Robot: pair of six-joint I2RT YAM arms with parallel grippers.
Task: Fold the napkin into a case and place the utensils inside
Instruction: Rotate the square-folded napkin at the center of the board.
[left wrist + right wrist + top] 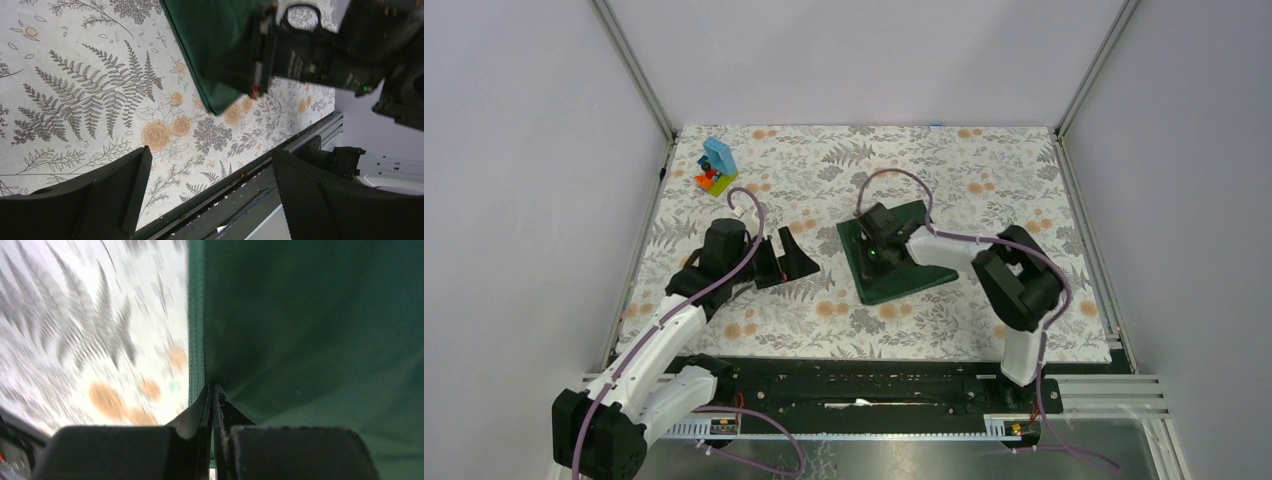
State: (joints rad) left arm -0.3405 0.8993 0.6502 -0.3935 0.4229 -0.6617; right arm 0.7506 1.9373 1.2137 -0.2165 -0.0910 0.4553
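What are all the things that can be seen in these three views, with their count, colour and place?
napkin: one, dark green, at the middle of the table.
toy block stack: one, blue, orange, green and red, far left corner.
table covering: one, grey-and-orange floral pattern, spread under everything.
left end effector: one, black, open, over the covering to the left of the napkin, not touching it.
right end effector: one, black, shut on the napkin's stitched edge.
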